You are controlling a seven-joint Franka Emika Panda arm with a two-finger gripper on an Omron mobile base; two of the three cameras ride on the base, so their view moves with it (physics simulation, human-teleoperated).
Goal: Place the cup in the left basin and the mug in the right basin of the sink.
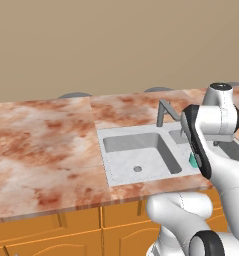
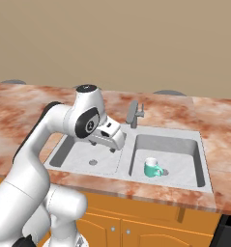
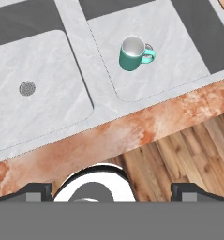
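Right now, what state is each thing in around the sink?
mug: upright, empty, standing in the right basin
left basin: empty, drain uncovered
faucet: spout over the divider between the basins, no water running
gripper: fingers open, holding nothing, above the sink's front edge

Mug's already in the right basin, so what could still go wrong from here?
The mug stands upright in the right basin, near its drain; a low pass of the open tool could tip it. The left basin holds only its drain, so the cup step looks undone.
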